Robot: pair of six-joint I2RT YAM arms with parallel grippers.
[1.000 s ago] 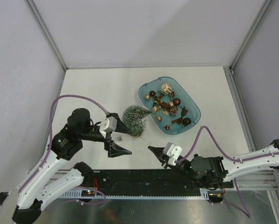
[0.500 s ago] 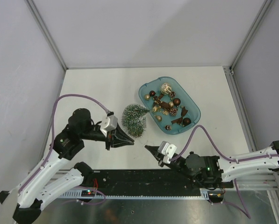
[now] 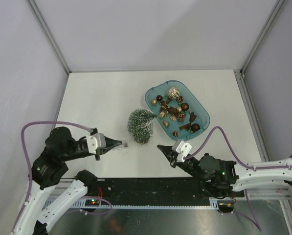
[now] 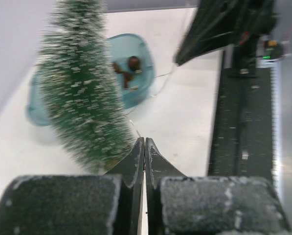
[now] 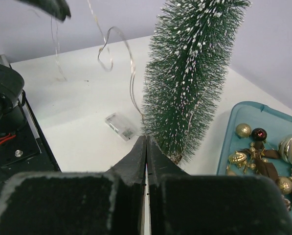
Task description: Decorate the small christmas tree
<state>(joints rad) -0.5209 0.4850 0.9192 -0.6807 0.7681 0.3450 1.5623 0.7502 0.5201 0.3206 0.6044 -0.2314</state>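
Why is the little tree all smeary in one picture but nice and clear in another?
In the left wrist view the small christmas tree and the teal tray look smeared, probably because that camera is moving. In the right wrist view the tree's bristles and the thin wire are crisp. In the top view the light is even, with only faint shadows and no glare.

white arms with black joints, purple cables, black fingers, perhaps felt-padded.

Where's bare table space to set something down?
Bare: the far left, from the small christmas tree and teal tray to the left wall; also the strip right of the tray. Crowded: between left hand and right hand, tree and wire.
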